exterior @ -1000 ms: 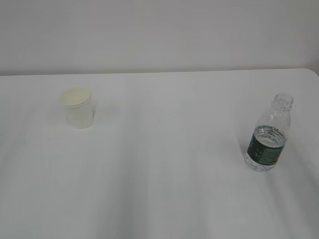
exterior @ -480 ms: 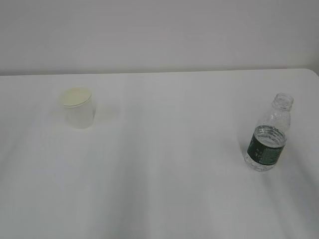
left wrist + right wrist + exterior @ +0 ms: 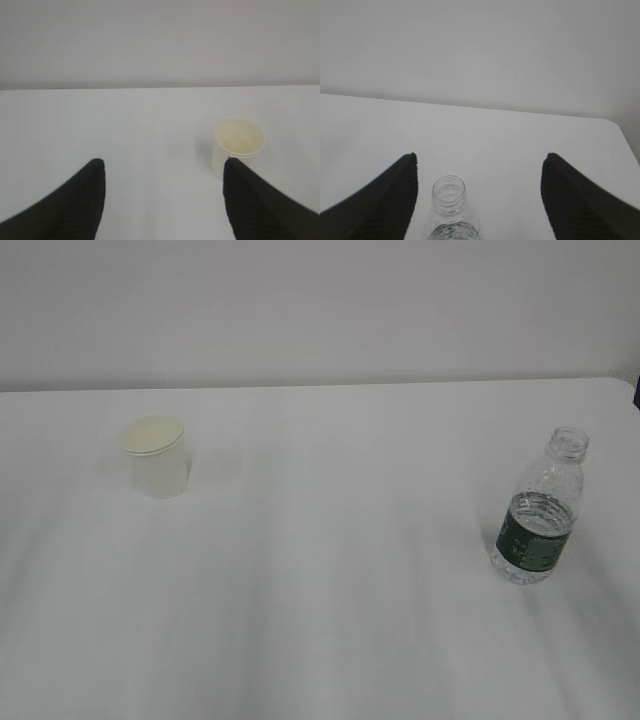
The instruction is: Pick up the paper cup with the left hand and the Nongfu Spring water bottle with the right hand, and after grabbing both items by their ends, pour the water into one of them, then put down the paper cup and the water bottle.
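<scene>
Paper cup (image 3: 156, 457) standing upright on the left of the white tabletop (image 3: 330, 540), Nongfu Spring water bottle (image 3: 538, 512) upright well apart on the right, capless, water (image 3: 540, 508) partway up. Left pincer (image 3: 162, 170) spread wide and holding nothing, cup just ahead near its right finger. Right pincer (image 3: 479, 165) also wide open and empty, bottle neck sitting between its fingers, closer to the left one

Thin dark sliver (image 3: 636, 392) now appearing at the right frame edge, above and right of the Nongfu Spring water bottle (image 3: 539, 510), not there a second ago, too little showing to tell what it is.
</scene>
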